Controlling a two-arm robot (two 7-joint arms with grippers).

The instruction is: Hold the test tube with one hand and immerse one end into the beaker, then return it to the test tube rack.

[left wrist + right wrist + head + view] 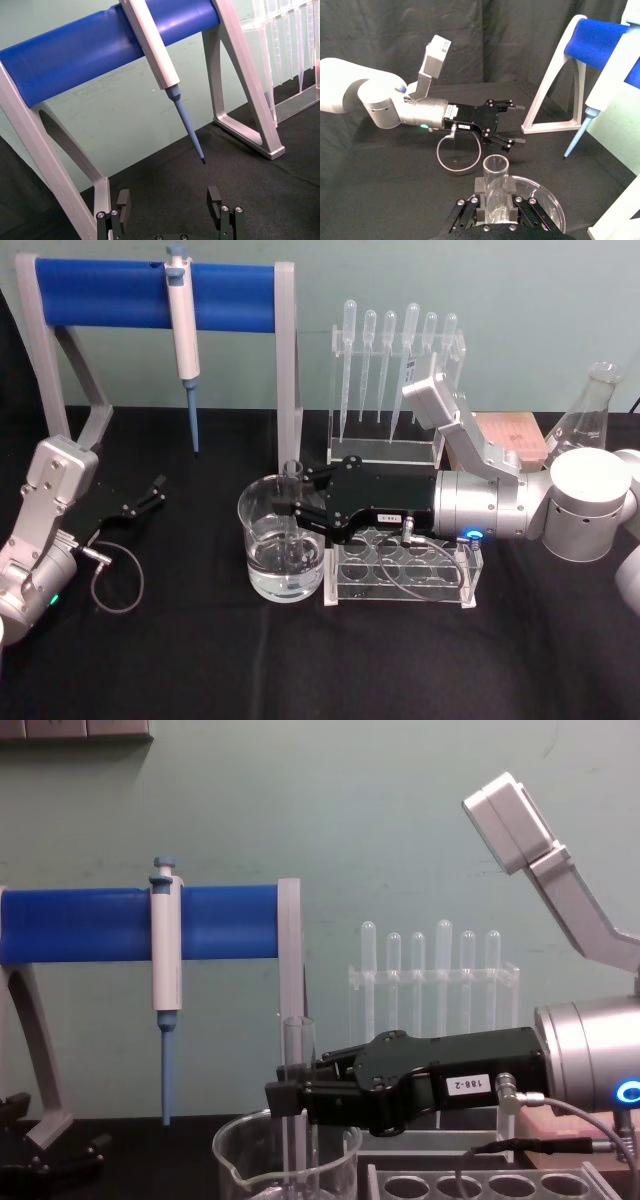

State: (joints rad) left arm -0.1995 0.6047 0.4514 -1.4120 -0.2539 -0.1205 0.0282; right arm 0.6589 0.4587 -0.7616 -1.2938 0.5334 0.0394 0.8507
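Test tube [299, 1045] upright (rim up)

Even, fairly bright light falls from above, leaving the black bench [200, 670] matte and nearly shadowless. Small white glints sit on the beaker [255, 540], the test tube [299, 1050] and the silver wrist [485, 502]. The green wall [520, 280] is evenly lit.

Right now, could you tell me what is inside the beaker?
Clear liquid and the lower end of the test tube, held upright by the right gripper; the tip itself is unclear.
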